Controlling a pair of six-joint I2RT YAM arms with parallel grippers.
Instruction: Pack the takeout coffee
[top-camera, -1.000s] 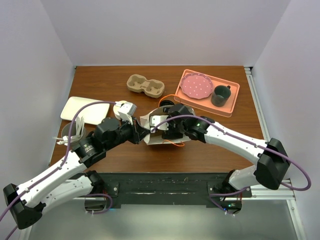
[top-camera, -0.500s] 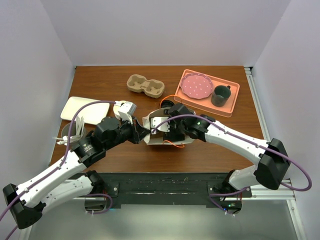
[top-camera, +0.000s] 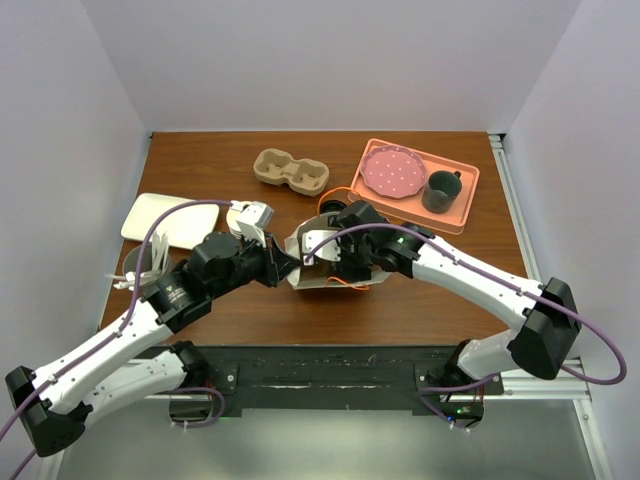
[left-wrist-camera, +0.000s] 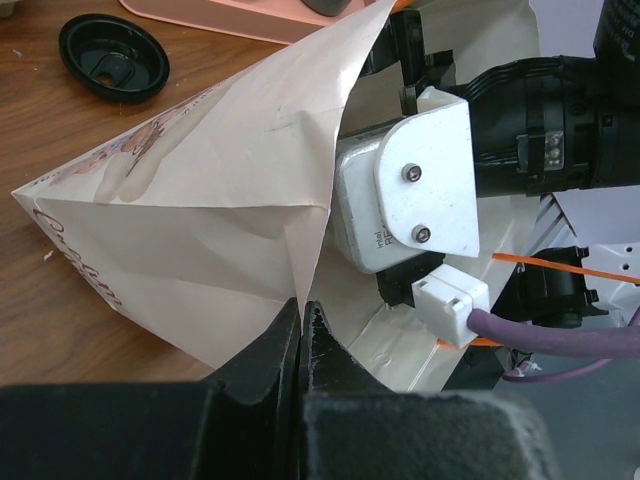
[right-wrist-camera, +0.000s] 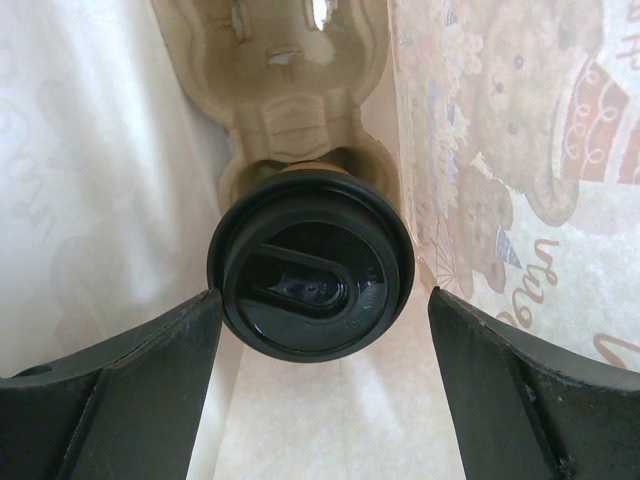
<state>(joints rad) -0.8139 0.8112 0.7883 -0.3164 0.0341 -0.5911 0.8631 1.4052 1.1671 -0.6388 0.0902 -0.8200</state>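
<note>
Coffee spot: the takeout coffee (right-wrist-camera: 311, 262) is sitting lid-up in a pulp carrier (right-wrist-camera: 290, 60), deep inside the paper bag (left-wrist-camera: 200, 200) that is standing upright mid-table.
Right claw: the right gripper (right-wrist-camera: 322, 300) is reaching into the bag mouth, jaws standing wide, with gaps showing at 9 and 3 o'clock of the lid; it is gripping nothing.
Left claw: the left gripper (left-wrist-camera: 302, 320) is pinching the bag's rim, jaws closed on the paper.
Room: the bag walls are crowding both right fingers closely.
Edges: a loose black lid (left-wrist-camera: 112, 55) is lying at 10 o'clock in the left wrist view; from above, a second carrier (top-camera: 290, 170) is sitting at 12 o'clock of the bag and a salmon tray (top-camera: 465, 205) at 2 o'clock.
</note>
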